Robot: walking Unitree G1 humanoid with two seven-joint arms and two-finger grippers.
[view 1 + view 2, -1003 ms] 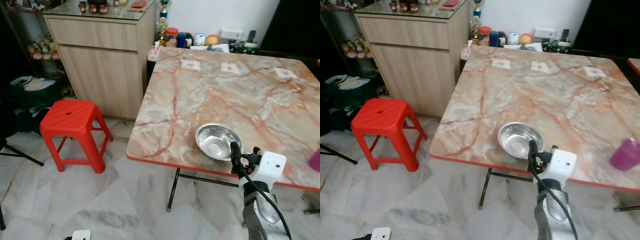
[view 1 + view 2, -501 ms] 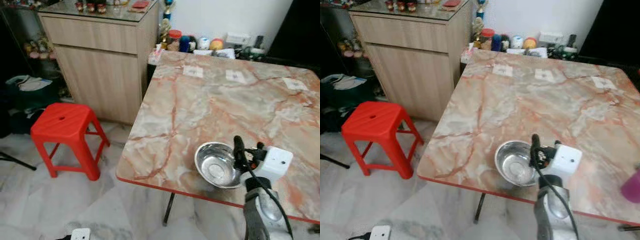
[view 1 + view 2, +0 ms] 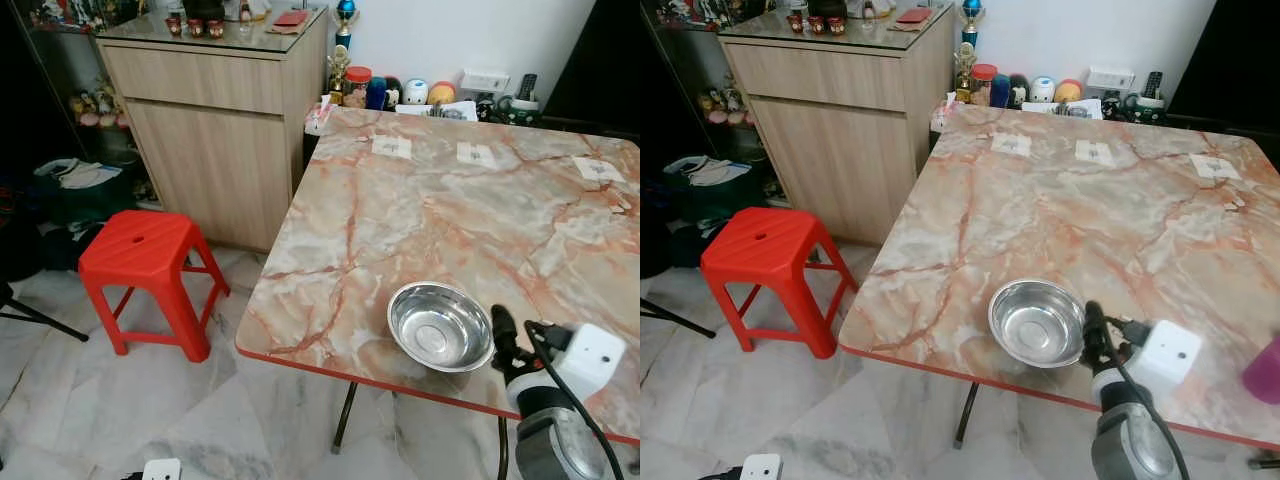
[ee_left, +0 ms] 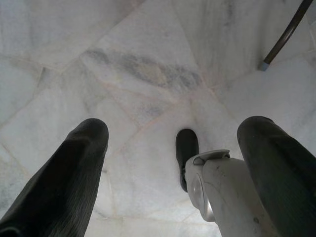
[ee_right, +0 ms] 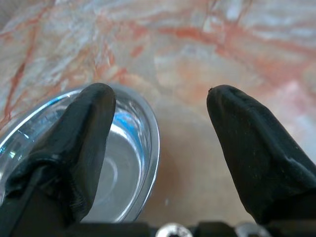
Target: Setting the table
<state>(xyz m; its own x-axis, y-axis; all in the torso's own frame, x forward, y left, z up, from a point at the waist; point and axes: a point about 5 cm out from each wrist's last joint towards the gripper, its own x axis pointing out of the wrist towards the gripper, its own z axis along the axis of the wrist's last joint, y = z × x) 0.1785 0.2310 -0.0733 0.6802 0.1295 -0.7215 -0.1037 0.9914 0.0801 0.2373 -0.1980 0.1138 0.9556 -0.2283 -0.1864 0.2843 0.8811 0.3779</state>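
Observation:
A shiny steel bowl (image 3: 440,326) rests upright on the marble table (image 3: 420,200), close to its front edge. My right gripper (image 3: 505,328) hovers just to the right of the bowl and is open. In the right wrist view one finger (image 5: 84,133) hangs over the bowl's rim (image 5: 148,148) and the other finger (image 5: 252,143) over bare table, with nothing held between them. My left gripper (image 4: 173,128) hangs idle and open above the tiled floor.
A purple cup (image 3: 1265,368) stands at the table's right edge. Three paper squares (image 3: 392,146) lie at the far side, and jars (image 3: 357,87) behind them. A red stool (image 3: 140,250) and a wooden cabinet (image 3: 220,130) stand to the left. A table leg (image 4: 284,34) is near my left arm.
The camera has shifted. My right gripper was against the bowl's right rim and now stands slightly lower, to its right. The bowl stays near the front edge.

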